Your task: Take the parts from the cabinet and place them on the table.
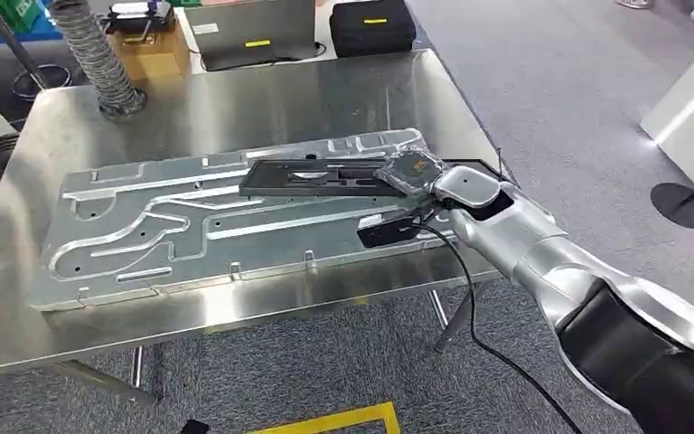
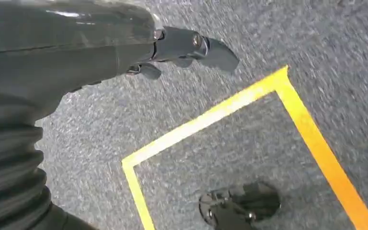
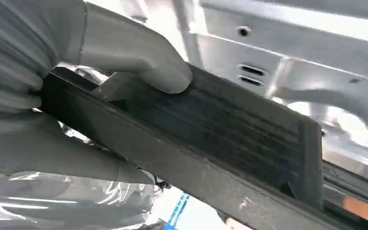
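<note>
A long flat black part [image 1: 312,178] lies over the big machined aluminium plate [image 1: 172,235] on the steel table [image 1: 235,108]. My right hand [image 1: 411,170] grips the part's right end. In the right wrist view the thick grey thumb [image 3: 139,52] presses on the black part [image 3: 230,139] and the fingers wrap under it. My left hand [image 2: 182,48] hangs over the grey carpet with its fingers apart and nothing in them.
A ribbed hose [image 1: 95,54], a wooden box [image 1: 149,41], a laptop [image 1: 248,32] and a black case [image 1: 372,25] stand at the table's far edge. A black cable [image 1: 470,307] hangs from my right arm. Yellow floor tape [image 2: 220,115] marks the carpet.
</note>
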Available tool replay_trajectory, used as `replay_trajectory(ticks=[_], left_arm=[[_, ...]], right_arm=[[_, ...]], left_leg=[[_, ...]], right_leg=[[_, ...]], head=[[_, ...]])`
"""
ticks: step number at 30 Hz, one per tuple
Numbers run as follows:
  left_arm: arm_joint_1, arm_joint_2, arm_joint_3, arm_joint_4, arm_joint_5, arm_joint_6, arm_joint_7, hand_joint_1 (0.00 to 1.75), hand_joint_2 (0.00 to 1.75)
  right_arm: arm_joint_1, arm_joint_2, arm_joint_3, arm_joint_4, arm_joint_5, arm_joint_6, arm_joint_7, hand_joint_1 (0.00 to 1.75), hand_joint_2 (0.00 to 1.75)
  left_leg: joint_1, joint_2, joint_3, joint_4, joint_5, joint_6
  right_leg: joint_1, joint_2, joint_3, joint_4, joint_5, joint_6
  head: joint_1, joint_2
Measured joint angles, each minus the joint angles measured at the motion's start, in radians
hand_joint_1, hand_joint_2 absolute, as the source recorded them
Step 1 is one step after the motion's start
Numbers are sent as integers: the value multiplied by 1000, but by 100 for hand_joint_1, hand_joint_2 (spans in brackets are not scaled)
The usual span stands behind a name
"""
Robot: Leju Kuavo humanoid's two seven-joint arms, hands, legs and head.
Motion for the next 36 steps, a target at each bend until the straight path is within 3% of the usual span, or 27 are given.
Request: replay_trajectory(ticks=[2,4,5,6,7,9,10,11,13,14,15,16,17,19,20,21,22,24,25,26,29,30,32,34,35,36], left_arm=[[-2,0,0,0,1,0,-2,0,175],[-1,0,0,0,2,0,-5,0,175],[0,0,0,0,3,0,-6,0,175],[1,0,0,0,4,0,-8,0,175],[1,0,1,0,5,0,-8,0,175],[1,0,1,0,8,0,-11,0,175],[1,0,1,0,10,0,-11,0,175],[0,0,1,0,11,0,-11,0,175],[3,0,1,0,11,2,-11,0,175],[4,0,1,0,10,4,-10,0,175],[4,0,1,0,5,8,-10,0,175],[5,1,1,0,2,13,-10,0,175],[5,1,1,0,0,19,-7,0,175],[6,2,1,0,0,28,-7,0,175],[7,2,2,0,5,30,-7,0,0],[8,2,2,0,10,31,-7,0,0],[9,2,2,0,14,31,-6,0,0],[10,3,2,0,14,31,-4,0,0],[11,3,2,0,14,30,-4,0,0],[10,3,2,0,14,30,-3,0,0],[16,4,2,0,15,29,-2,0,0],[16,5,3,0,16,29,-2,0,0],[14,5,4,0,18,29,-5,0,0],[15,5,4,0,19,29,-8,0,0],[16,5,4,0,20,29,-9,0,0],[16,5,4,0,20,29,-9,0,0]], right_arm=[[-4,1,-1,3,0,0,0,169,175],[0,5,-2,6,0,2,-2,169,175],[2,6,-2,8,0,2,-2,169,175],[3,7,-2,10,3,3,-2,169,175],[2,9,-2,12,3,3,-2,169,175],[-5,14,-3,14,3,6,-2,169,175],[-9,16,-6,16,3,8,-2,169,175],[-13,22,-7,16,3,11,-4,169,175],[-14,26,-8,18,3,18,-7,169,175],[-15,27,-8,19,3,19,-10,0,0],[-16,29,-11,19,3,19,-11,0,0],[-20,31,-14,19,3,19,-12,0,0],[-25,34,-16,20,3,19,-13,0,0],[-23,40,-16,21,3,21,-15,0,0],[-20,41,-16,23,2,21,-16,0,0],[-17,42,-16,24,2,21,-19,0,0],[-18,42,-16,24,2,21,-19,0,0],[-21,45,-17,24,2,21,-19,0,0],[-23,48,-19,24,2,21,-19,0,0],[-24,48,-19,25,-1,21,-19,0,0],[-24,49,-21,25,-1,21,-19,0,0],[-25,49,-23,25,-1,20,-19,0,0],[-26,49,-27,27,-1,20,-19,0,0],[-24,50,-29,27,-1,20,-21,0,0],[-19,50,-29,29,-1,20,-21,0,0],[-17,50,-29,31,-1,20,-21,0,0]], left_leg=[[0,0,-4,-1,4,6],[0,1,-7,-1,6,6],[1,1,-8,-1,7,5],[2,0,-8,-1,7,4],[3,-1,-8,0,7,4],[6,-2,-6,1,7,-5],[4,-1,-9,0,8,-12],[1,-1,-15,2,10,-19],[3,-1,-16,-4,14,-31],[3,-1,-15,-7,16,-38],[5,-1,-20,-1,8,-44],[5,0,-28,25,-14,-46],[5,-1,-53,88,-54,-46],[4,-1,-121,248,-127,-49],[4,-1,-147,307,-143,-50],[4,-1,-149,312,-130,-49],[4,-1,-130,269,-100,-47],[4,0,-45,102,-15,-41],[3,0,-13,28,-2,-36],[-2,-1,1,9,-13,-33],[-5,-4,-7,13,-8,-19],[0,-3,-5,4,-2,-9],[4,-2,-4,-3,6,0],[4,-2,-6,-3,7,2],[4,-2,-7,-3,7,2],[4,-2,-7,-2,7,2]], right_leg=[[-8,-1,-39,92,-66,17],[-18,-1,-109,260,-136,31],[-23,-1,-125,300,-142,35],[-28,-1,-118,287,-125,38],[-32,-1,-89,234,-91,40],[-34,-2,7,46,-5,39],[-31,-2,31,0,-15,33],[-23,1,28,-16,-13,23],[-19,-1,22,-9,-15,11],[-18,-1,21,-12,-12,4],[-28,-2,27,-24,-4,-9],[-24,-4,28,-28,-1,-15],[-22,-4,27,-28,-1,-23],[-17,-4,27,-28,-1,-29],[-14,-3,27,-27,-1,-29],[-12,-2,27,-26,-1,-29],[-11,-2,27,-24,-1,-29],[-11,0,27,-16,-6,-25],[-11,0,25,-11,-9,-21],[-3,2,18,-3,-11,-16],[-6,1,17,-11,-3,-2],[-5,2,18,-11,-3,5],[-10,1,-10,57,-54,14],[-15,1,-76,209,-130,24],[-17,1,-110,284,-155,28],[-20,1,-119,303,-152,29]], head=[[0,0],[0,0],[0,0],[0,0],[0,0],[0,0],[0,0],[0,0],[0,0],[0,0],[0,0],[0,0],[0,0],[0,0],[0,0],[0,0],[0,0],[0,0],[0,0],[0,0],[0,0],[0,0],[0,0],[0,0],[0,0],[0,0]])
